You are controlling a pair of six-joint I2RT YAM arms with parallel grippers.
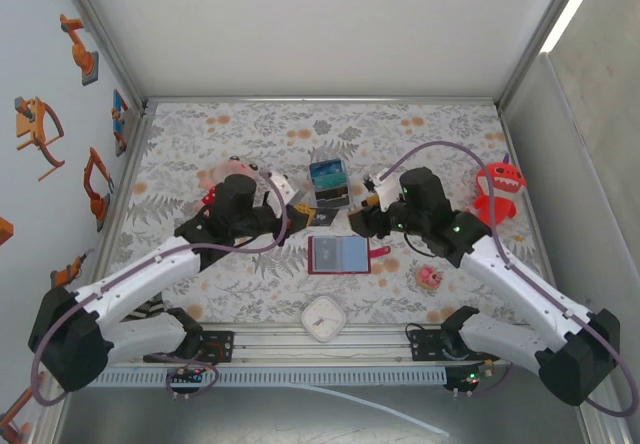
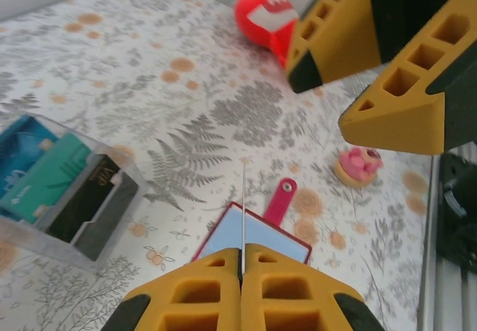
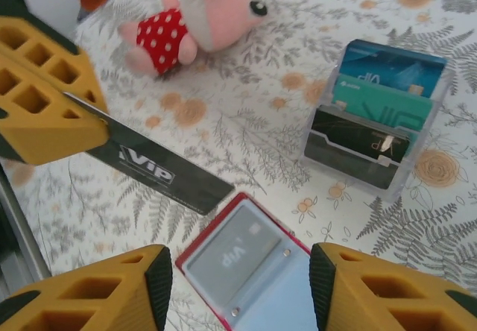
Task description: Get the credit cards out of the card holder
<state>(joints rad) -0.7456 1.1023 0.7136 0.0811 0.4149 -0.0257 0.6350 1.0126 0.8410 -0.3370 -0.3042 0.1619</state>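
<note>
Jaws of the left gripper [image 2: 243, 255]: pressed together on a dark credit card [image 3: 160, 171] marked VIP, pinched by one short end and held in the air above the patterned table [image 1: 250, 134]. Jaws of the right gripper [image 3: 240, 265]: spread wide, nothing between them, poised in the air just beyond the card holder [image 3: 200, 235]. Card holder: lying open and flat near the middle of the table, between the two grippers and a little nearer the arm bases, with its red snap tab [image 2: 280, 199] sticking out on the right. Contents: one pale credit card [image 3: 237, 250] with VIP lettering shows in the blue-grey pocket; whether more lie beneath it cannot be told. Just beyond the holder: clear box [image 3: 376, 115] with several cards standing upright in it — blue, teal, black. Further out: pink doll [image 3: 201, 10] in a spotted dress, red monster toy [image 2: 262, 10], small pink figure [image 2: 356, 165], white square object [image 1: 324, 318] at the near edge. Progress, as judged: one card is out and in hand but not set down, and at least one is left to draw — the task looks partway done.
</note>
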